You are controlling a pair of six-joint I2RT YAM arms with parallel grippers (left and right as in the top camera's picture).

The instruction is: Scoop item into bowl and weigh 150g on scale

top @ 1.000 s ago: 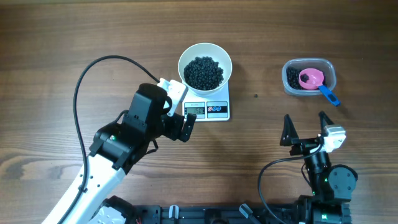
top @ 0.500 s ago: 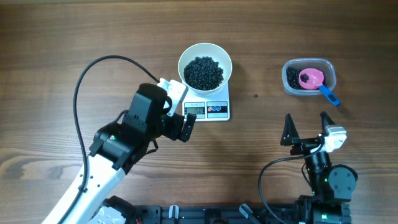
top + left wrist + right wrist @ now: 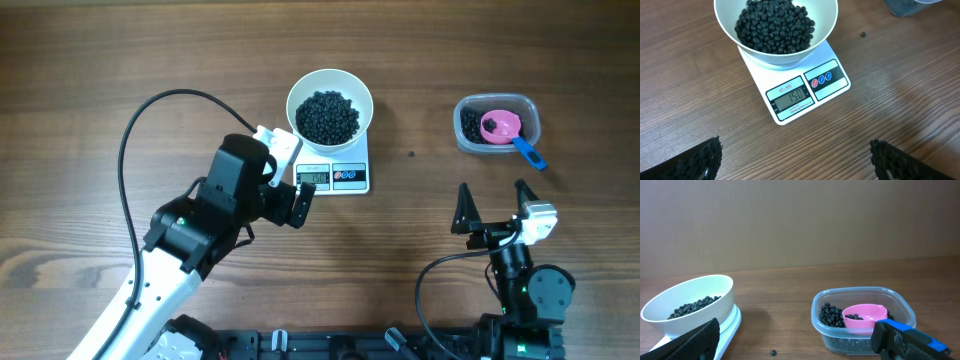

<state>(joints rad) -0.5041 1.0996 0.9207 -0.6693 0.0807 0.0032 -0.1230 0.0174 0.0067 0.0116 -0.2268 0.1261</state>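
Note:
The white bowl [image 3: 330, 108] stands on the scale [image 3: 335, 177] and holds a dark heap of the item [image 3: 328, 117]. In the left wrist view the item [image 3: 774, 25] fills the bowl [image 3: 775, 59], and the display [image 3: 791, 98] of the scale [image 3: 837, 57] reads 150. My left gripper [image 3: 290, 178] [image 3: 796, 148] hovers open just in front of the scale, holding nothing. My right gripper [image 3: 491, 195] [image 3: 796, 330] stands open and empty near the front right, facing the bowl [image 3: 695, 302] and a clear tub.
The clear plastic tub [image 3: 468, 140] [image 3: 900, 299] at the back right holds more beans and a pink scoop [image 3: 500, 125] [image 3: 865, 314] with a blue handle [image 3: 530, 155]. One stray bean [image 3: 411, 154] [image 3: 773, 352] lies on the wood between scale and tub.

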